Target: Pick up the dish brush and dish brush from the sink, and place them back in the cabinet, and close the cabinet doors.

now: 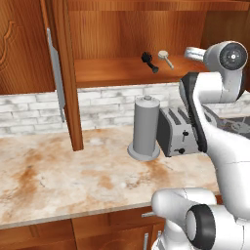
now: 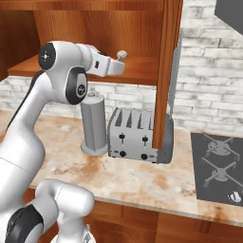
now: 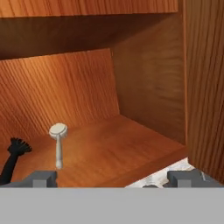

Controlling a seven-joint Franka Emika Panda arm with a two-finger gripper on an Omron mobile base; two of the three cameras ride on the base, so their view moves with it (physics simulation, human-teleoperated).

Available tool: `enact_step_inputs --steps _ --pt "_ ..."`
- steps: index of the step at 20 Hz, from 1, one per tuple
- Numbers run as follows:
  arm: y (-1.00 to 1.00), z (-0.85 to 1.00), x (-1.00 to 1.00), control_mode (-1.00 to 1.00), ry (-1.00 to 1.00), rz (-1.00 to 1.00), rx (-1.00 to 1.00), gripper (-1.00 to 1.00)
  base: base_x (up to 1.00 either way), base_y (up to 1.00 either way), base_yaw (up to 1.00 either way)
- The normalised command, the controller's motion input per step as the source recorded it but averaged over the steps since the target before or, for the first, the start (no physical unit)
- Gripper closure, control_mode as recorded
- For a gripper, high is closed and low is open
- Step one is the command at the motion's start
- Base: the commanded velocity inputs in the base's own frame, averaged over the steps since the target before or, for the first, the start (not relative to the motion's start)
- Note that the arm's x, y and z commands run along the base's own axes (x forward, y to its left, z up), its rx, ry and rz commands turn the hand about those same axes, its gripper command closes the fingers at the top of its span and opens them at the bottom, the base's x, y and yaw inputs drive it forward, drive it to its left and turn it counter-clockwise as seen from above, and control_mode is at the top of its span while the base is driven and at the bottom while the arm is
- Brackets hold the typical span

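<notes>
Both dish brushes lie on the shelf of the open cabinet [image 1: 122, 29]. The black stubby dish brush [image 1: 149, 61] is on the left and the cream-headed dish brush [image 1: 166, 58] is just right of it. My gripper [image 3: 113, 178] hovers open at the shelf's front edge, right of the cream brush [image 3: 57, 144] and the black one [image 3: 13, 157], with nothing between its fingers. From the right base view, my gripper [image 2: 118, 65] reaches in just below the cream head [image 2: 122, 54]. Both cabinet doors stand open: the left [image 1: 66, 73] and the right [image 2: 167, 71]. The sink is out of view.
On the marble counter [image 1: 58, 171] below the shelf stand a grey cylinder [image 1: 145, 128] and a silver toaster [image 1: 177, 132]. A black hob [image 2: 218, 166] lies at the counter's right end. The open right door [image 3: 205, 87] stands close beside my hand.
</notes>
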Motion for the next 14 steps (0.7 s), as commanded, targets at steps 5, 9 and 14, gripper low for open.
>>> enact_step_inputs --steps 5,9,14 --pt "0.0 0.05 -0.56 -1.0 -0.14 -0.15 0.09 -1.0 0.0 0.0 0.0" --pt "0.0 0.09 -0.53 -1.0 -0.13 -0.11 0.17 -1.0 0.0 0.0 0.0" --pt "0.0 0.1 -0.47 -1.0 -0.05 -0.09 0.22 -1.0 0.0 0.0 0.0"
